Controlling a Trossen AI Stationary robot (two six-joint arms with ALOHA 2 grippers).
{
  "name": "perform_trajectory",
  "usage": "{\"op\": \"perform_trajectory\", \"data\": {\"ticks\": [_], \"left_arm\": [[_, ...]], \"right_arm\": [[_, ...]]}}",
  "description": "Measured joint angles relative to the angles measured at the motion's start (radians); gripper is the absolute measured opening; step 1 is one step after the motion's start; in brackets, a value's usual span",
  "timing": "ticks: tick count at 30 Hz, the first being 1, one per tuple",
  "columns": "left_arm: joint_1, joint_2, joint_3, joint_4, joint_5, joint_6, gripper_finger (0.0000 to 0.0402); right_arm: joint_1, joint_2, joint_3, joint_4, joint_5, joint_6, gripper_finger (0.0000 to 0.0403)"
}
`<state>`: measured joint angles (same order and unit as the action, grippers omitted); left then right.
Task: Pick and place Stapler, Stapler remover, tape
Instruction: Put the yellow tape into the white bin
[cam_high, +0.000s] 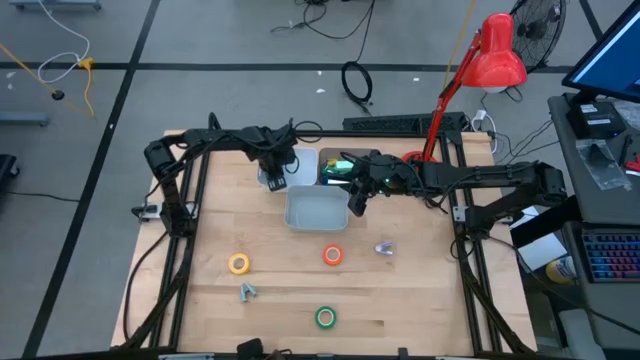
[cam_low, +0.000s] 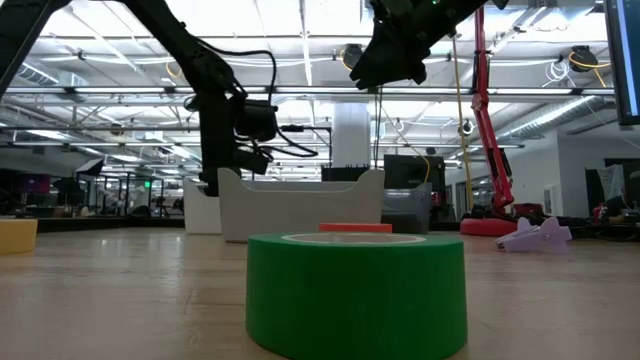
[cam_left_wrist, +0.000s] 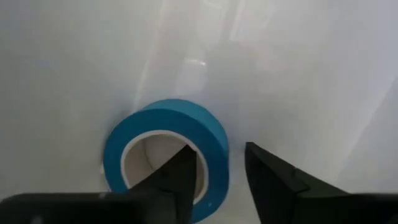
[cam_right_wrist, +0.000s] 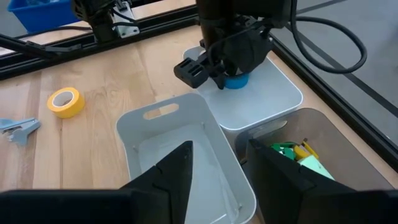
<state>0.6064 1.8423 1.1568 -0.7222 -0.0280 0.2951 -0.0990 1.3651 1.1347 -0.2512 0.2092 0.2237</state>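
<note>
The blue tape roll (cam_left_wrist: 186, 118) lies inside the far white bin (cam_high: 303, 160). My left gripper (cam_left_wrist: 221, 152) is open and low in that bin, one finger in the roll's open centre and one outside its wall. My right gripper (cam_right_wrist: 221, 165) hangs open and empty above the near white bin (cam_right_wrist: 186, 155). On the bare table lie the yellow roll (cam_high: 238, 263), the orange-red roll (cam_high: 333, 255) and the green roll (cam_high: 325, 317). A small blue-grey staple remover (cam_high: 248, 291) and a pale lilac staple remover lie there too. My left gripper comes down into the far bin from above, its fingers astride the blue roll's wall (cam_left_wrist: 214, 146). A gap shows between the outer finger (cam_left_wrist: 273, 180) and the wall. Whether the inner finger (cam_left_wrist: 180, 177) touches the roll, I cannot tell.
A brown see-through bin (cam_right_wrist: 311, 134) holding green and yellow bits stands beside the two white bins. A red desk lamp (cam_high: 490, 55) rises at the table's far right corner. Dark frame rails (cam_high: 195, 230) run along the left and right table edges. Open wood lies between the rolls.
</note>
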Motion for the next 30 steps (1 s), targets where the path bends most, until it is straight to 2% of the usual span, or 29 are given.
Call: {"op": "perform_trajectory", "data": {"ticks": [5, 13, 17, 21, 26, 30], "left_arm": [[0.000, -0.006, 0.008, -0.015, 0.000, -0.001, 0.0182], [0.001, -0.006, 0.126, -0.128, 0.000, -0.016, 0.0226], [0.000, -0.006, 0.221, -0.255, -0.001, -0.055, 0.0231], [-0.013, -0.007, 0.302, -0.448, 0.000, -0.157, 0.0232], [-0.073, -0.067, 0.287, -0.609, 0.002, -0.263, 0.0232], [-0.148, -0.187, 0.204, -0.608, 0.029, -0.316, 0.0232]], "right_arm": [[0.000, 0.000, 0.000, 0.000, 0.000, 0.000, 0.0140], [0.000, 0.000, 0.000, 0.000, 0.000, 0.000, 0.0139], [0.000, 0.000, 0.000, 0.000, 0.000, 0.000, 0.0139], [0.000, 0.000, 0.000, -0.001, 0.000, -0.001, 0.0139], [0.000, 0.000, 0.000, -0.023, -0.001, -0.010, 0.0139], [0.000, 0.000, 0.000, -0.069, -0.001, -0.033, 0.0139]]}}
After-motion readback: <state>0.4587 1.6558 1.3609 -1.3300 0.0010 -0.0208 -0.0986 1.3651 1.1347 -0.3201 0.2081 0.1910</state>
